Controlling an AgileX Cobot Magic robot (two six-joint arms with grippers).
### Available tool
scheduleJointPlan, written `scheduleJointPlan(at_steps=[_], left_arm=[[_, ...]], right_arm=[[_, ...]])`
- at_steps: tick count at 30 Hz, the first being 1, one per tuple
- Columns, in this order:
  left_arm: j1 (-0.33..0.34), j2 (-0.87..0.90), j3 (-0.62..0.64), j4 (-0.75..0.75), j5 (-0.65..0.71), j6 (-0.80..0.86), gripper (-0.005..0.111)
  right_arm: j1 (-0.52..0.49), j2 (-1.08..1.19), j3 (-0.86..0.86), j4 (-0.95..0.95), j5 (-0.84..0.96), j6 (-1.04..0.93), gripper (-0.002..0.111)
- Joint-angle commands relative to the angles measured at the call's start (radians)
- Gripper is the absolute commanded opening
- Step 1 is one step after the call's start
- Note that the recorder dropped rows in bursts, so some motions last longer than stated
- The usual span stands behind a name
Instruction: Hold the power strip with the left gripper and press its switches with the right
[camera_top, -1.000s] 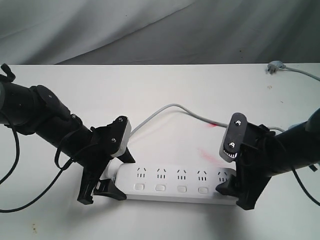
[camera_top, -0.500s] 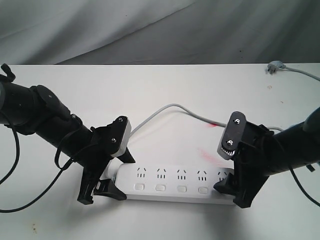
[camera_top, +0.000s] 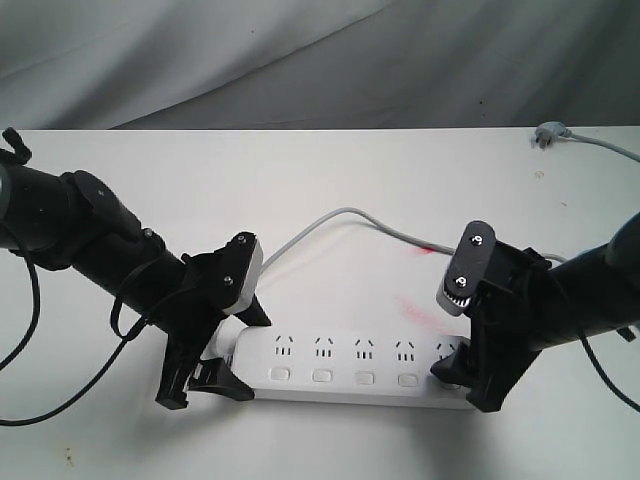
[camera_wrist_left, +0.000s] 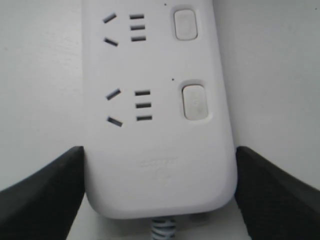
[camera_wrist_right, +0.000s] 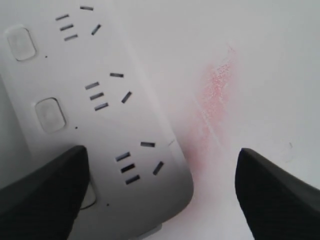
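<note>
We see a white table (camera_top: 330, 170) with a grey cloth (camera_top: 300, 60) hanging behind its far edge. Two thick black arms reach in over it, the left arm (camera_top: 90, 240) from the left edge and the right arm (camera_top: 590, 290) from the right edge, both angled down toward the near edge. There the power strip (camera_top: 350, 352) lies flat, its length running along the near edge. Its sockets face up and its button row is on the side closest to that edge. Its grey-white cord (camera_top: 340, 213) leaves the left end, arcs toward the middle of the table and runs off to the right behind the right arm.

The left gripper (camera_wrist_left: 159, 148) is clamped on the cord end of the strip; in the left wrist view we see one black finger (camera_wrist_left: 45, 190) against each long side. The right gripper (camera_wrist_right: 161, 149) is spread wide at the opposite end. One finger (camera_wrist_right: 40, 190) lies over the strip's button side, and the other finger (camera_wrist_right: 280, 195) hangs above bare table beyond the socket side.

Of the switches (camera_top: 321, 375), four show in the exterior view. The fifth, at the right end, is mostly hidden under that finger, and we cannot tell whether it is pressed down. A faint red smear (camera_top: 415, 310) marks the table just beyond the strip's right half. A small grey plug (camera_top: 548, 134) lies near the far right corner.
</note>
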Motion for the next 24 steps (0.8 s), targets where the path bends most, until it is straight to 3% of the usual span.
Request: scheduleJointPlan(at_steps=[1, 6, 14, 19, 24], left_arm=[[-0.005, 0.0, -0.001, 0.005, -0.014, 0.007, 0.0], [-0.005, 0.0, -0.001, 0.005, -0.014, 0.007, 0.0], [-0.005, 0.0, -0.001, 0.005, -0.014, 0.007, 0.0], [-0.005, 0.0, -0.001, 0.005, -0.014, 0.007, 0.0], [-0.005, 0.0, -0.001, 0.005, -0.014, 0.007, 0.0]], right_arm=[[-0.003, 0.02, 0.023, -0.14, -0.061, 0.035, 0.074], [-0.003, 0.018, 0.023, -0.135, -0.044, 0.048, 0.074], [-0.003, -0.194, -0.048, 0.143, -0.036, 0.056, 0.074], [-0.003, -0.358, -0.075, 0.317, -0.223, 0.124, 0.074], [-0.003, -0.476, -0.075, 0.358, -0.409, 0.154, 0.074]])
